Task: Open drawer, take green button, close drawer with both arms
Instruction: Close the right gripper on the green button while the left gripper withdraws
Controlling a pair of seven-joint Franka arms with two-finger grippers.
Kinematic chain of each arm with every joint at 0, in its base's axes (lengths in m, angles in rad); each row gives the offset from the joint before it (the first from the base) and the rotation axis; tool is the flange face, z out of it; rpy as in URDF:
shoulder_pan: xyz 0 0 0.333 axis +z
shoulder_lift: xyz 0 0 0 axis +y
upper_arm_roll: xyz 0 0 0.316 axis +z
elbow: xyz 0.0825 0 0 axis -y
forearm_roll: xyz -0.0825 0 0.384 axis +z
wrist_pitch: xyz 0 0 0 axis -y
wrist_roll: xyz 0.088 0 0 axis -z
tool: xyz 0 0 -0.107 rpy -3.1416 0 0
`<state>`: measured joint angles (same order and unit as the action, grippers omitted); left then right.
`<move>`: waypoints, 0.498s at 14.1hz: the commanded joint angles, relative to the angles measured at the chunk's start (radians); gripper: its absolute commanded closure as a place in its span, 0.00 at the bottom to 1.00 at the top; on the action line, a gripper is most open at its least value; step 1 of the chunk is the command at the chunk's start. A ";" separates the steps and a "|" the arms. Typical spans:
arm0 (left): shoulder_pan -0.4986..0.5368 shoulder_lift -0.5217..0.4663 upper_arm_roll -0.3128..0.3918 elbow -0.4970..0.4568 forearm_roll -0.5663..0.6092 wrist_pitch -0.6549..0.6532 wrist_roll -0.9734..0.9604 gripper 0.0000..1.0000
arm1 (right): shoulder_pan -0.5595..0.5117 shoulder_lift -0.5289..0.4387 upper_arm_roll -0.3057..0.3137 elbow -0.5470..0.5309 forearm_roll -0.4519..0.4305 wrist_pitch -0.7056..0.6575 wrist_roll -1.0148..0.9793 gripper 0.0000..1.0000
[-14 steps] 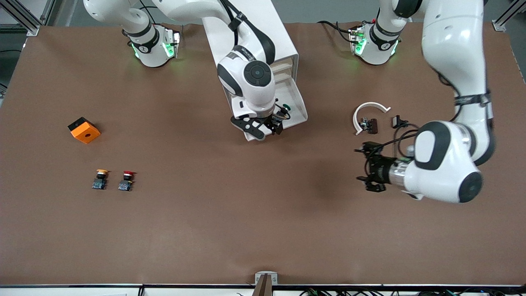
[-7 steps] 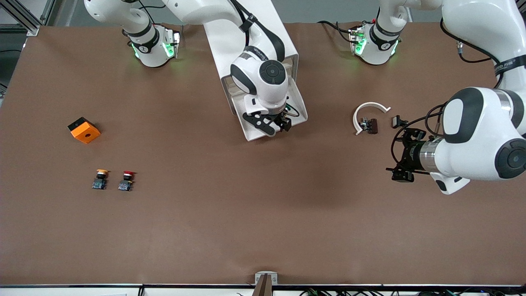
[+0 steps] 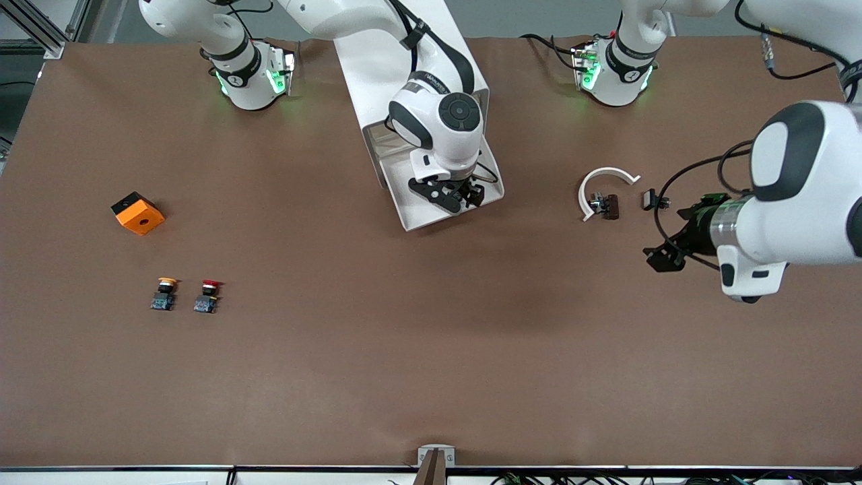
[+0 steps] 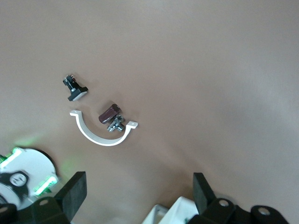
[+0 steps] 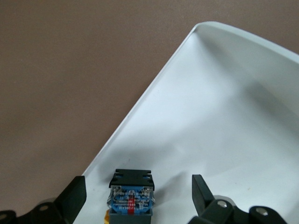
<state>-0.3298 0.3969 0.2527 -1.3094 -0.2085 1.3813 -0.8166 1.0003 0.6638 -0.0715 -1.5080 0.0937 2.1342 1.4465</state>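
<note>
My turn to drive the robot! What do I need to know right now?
Right tool: open, over the open drawer, fingers either side of the button, not gripping it yet.
Left tool: open, moving in the air toward the left arm's end of the table, above the white curved clip.
Done: drawer pulled out.
Left: grip and lift out the button, then close the drawer.

table [image 3: 337, 370]: brown cover, matt, looks like paper or cloth
drawer [image 5: 224, 116]: white plastic, smooth, a little shiny
button [image 5: 131, 198]: black and blue plastic
arms [image 3: 801, 188]: white, shiny shells with black bands
curved clip [image 4: 100, 135]: white plastic, smooth
orange block [image 3: 138, 213]: orange plastic, matt
</note>
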 commanded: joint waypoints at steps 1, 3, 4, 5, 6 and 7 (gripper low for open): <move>-0.018 -0.130 -0.007 -0.149 0.088 0.031 0.149 0.00 | 0.012 0.020 -0.011 0.026 0.001 0.010 0.018 0.00; -0.015 -0.189 -0.070 -0.265 0.147 0.134 0.163 0.00 | 0.012 0.025 -0.011 0.026 0.000 0.012 0.018 0.02; -0.012 -0.225 -0.087 -0.336 0.156 0.209 0.163 0.00 | 0.012 0.026 -0.011 0.026 0.000 0.015 0.018 0.05; -0.012 -0.257 -0.090 -0.409 0.156 0.282 0.165 0.00 | 0.012 0.026 -0.011 0.026 0.001 0.026 0.018 0.07; -0.020 -0.276 -0.092 -0.463 0.156 0.338 0.165 0.00 | 0.012 0.026 -0.011 0.026 0.001 0.029 0.018 0.13; -0.020 -0.283 -0.102 -0.502 0.156 0.382 0.165 0.00 | 0.012 0.026 -0.011 0.026 0.001 0.030 0.018 0.23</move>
<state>-0.3465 0.1948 0.1650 -1.6584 -0.0738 1.6554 -0.6680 1.0004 0.6733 -0.0724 -1.5079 0.0937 2.1612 1.4465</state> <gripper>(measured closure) 0.000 0.106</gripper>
